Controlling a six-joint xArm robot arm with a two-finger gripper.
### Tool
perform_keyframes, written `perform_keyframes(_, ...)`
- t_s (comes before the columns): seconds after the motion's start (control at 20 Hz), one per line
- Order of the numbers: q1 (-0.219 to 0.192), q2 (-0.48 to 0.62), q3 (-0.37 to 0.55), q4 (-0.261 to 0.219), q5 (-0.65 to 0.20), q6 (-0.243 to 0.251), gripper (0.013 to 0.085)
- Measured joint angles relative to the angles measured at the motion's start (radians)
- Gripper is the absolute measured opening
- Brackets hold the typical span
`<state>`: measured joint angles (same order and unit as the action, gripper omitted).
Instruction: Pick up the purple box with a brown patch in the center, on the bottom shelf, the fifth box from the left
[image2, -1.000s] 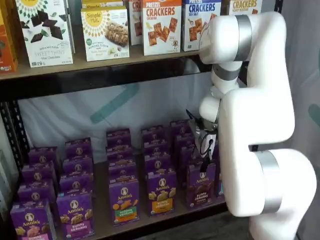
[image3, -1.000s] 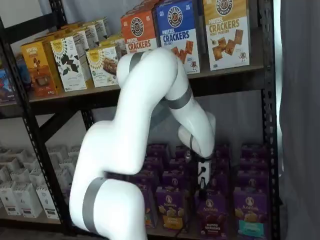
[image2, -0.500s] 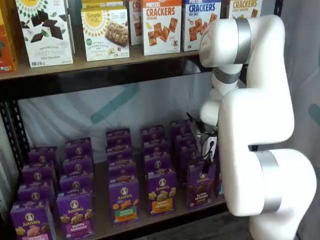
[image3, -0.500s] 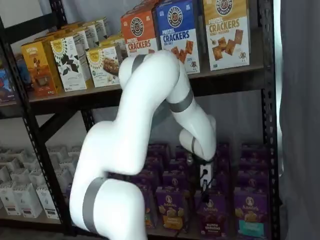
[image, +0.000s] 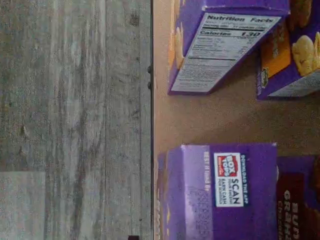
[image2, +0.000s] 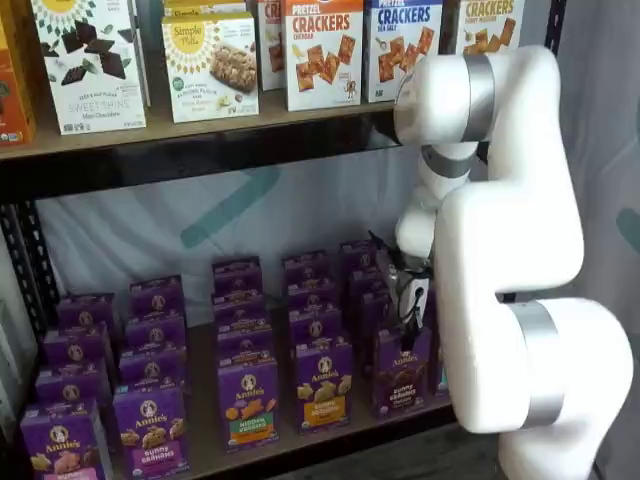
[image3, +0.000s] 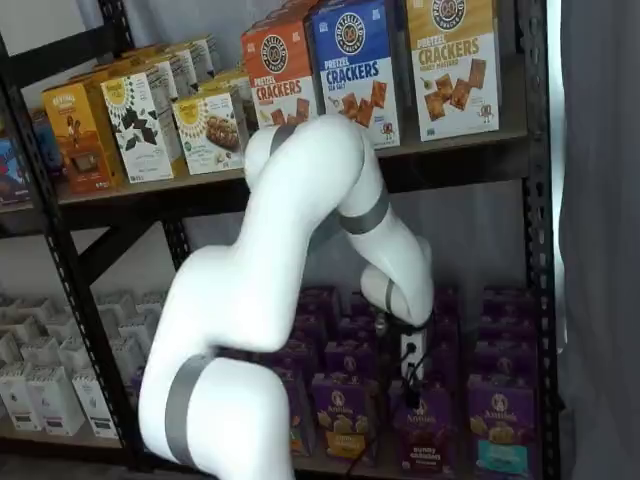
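The white arm (image2: 510, 250) fills the right of a shelf view. Beneath it, lower right, the bottom shelf (image2: 205, 440) carries rows of purple cartons. The purple box (image2: 402, 368) stands at the front, lower centre-right; its top shows in the wrist view (image: 225, 197). The gripper (image2: 410, 315) hangs just above it, and whether it is open cannot be told. Risk: a slightly offset descent could nudge the yellow-band carton (image2: 322, 385) just beside it.
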<state>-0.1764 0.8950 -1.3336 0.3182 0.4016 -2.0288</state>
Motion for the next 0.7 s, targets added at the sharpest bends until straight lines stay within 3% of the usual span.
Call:
perform_keyframes(0.2,0.001,0.029,-0.027,-0.048,-0.017,0.043,0.085)
perform_keyframes(0.4,-0.007,0.048,-0.039,-0.189,-0.038,0.162,0.085)
perform_keyframes(0.6,-0.012,0.05,-0.045,-0.203,-0.028,0.17,0.085)
perform_keyframes(0.7,-0.015,0.05,-0.048,-0.232,-0.019,0.194,0.085)
